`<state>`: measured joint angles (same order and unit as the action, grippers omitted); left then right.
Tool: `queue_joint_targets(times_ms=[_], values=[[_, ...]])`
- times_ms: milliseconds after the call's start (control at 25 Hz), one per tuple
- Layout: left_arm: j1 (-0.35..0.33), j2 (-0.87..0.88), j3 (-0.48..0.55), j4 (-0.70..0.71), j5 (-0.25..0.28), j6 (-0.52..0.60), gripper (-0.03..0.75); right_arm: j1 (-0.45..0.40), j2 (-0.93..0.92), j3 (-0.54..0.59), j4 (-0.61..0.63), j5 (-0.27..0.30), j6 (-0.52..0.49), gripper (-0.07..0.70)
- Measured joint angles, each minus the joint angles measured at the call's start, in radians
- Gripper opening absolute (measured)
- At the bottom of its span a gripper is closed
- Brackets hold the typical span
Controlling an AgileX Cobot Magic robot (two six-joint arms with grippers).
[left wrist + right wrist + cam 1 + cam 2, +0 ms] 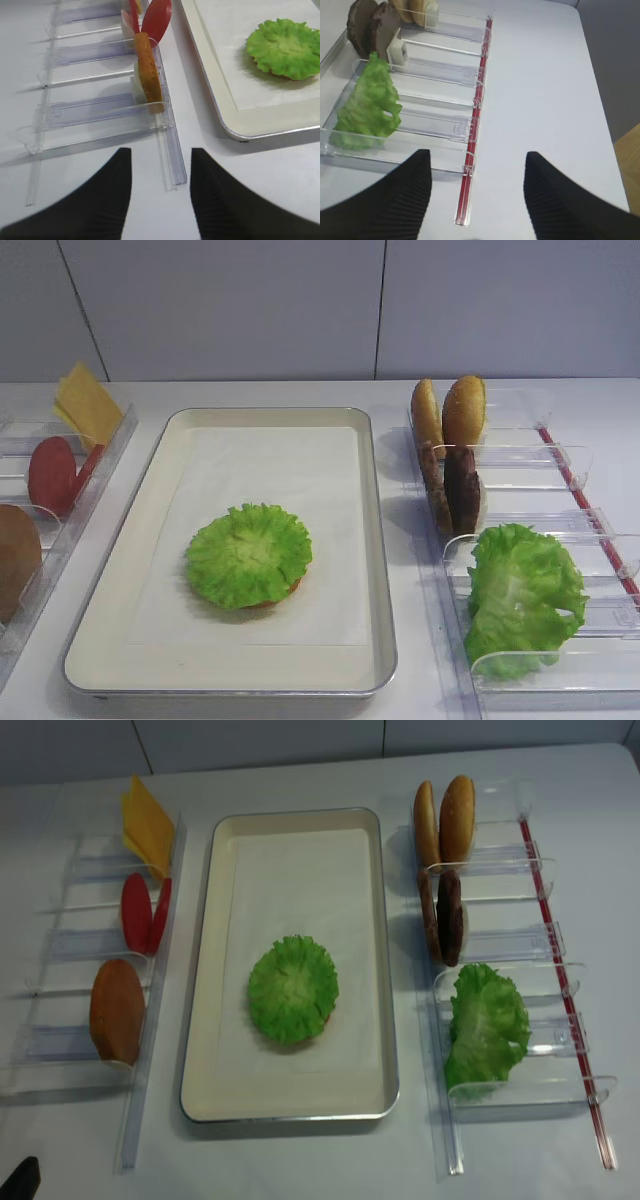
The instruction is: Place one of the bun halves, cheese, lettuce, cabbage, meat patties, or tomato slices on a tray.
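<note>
Two clear plastic divided bins flank the middle of a white table [600, 400]. The left bin [70, 1020] runs along the left edge, its dividers upright. The right bin [540, 935] carries a red strip [560, 960] along its outer side. A grey panelled wall [300, 300] rises behind the table.

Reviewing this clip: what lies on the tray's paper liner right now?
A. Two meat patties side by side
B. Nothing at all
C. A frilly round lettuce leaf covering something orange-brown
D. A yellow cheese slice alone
C: the lettuce lies flat on the white liner of the tray, with an orange-brown edge peeking out beneath it, while the cheese and meat patties stand in the side bins.
</note>
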<state>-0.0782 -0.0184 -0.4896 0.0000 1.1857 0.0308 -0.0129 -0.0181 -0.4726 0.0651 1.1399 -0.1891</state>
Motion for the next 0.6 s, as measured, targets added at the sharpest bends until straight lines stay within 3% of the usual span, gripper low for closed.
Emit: queue_joint_targets(times_ms=[600], values=[[0.000,0.000,0.000,0.000,0.000,0.000,0.293,0.000,0.000,0.000,0.000,0.000,0.000,0.405]])
